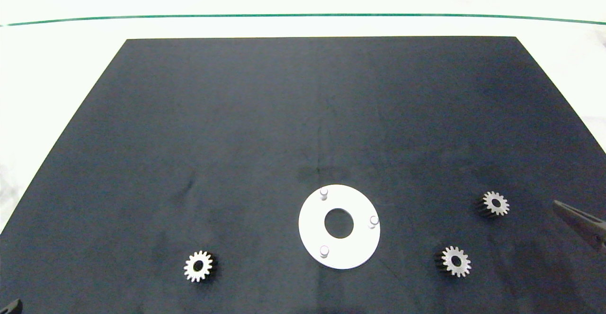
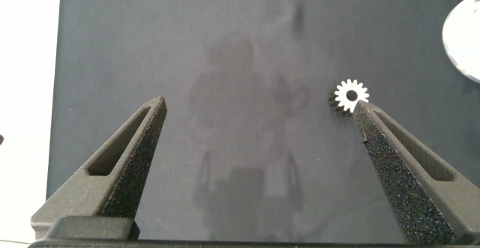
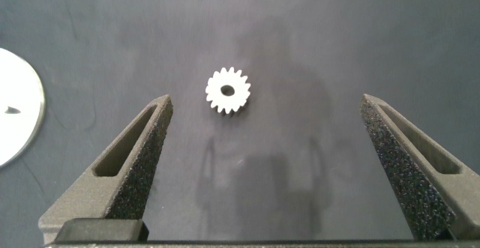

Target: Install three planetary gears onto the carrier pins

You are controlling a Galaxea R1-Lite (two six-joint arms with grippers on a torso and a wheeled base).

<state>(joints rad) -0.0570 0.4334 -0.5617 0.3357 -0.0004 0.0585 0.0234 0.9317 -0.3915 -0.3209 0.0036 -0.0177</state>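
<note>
The right claw [image 3: 262, 154] is spread wide and empty above one gear [image 3: 227, 91]. The left claw [image 2: 259, 158] is likewise wide open, gripping nothing, near a second gear [image 2: 350, 94]. In the head view, both claws are mostly cut off. Three pins [image 1: 324, 192] stand bare on the white disc [image 1: 312, 224]; all gears lie loose on the counter [image 1: 236, 139].

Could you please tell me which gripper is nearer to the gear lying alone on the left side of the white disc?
Left. The left gripper hangs open close beside that gear, while the right gripper sits across the disc.
</note>
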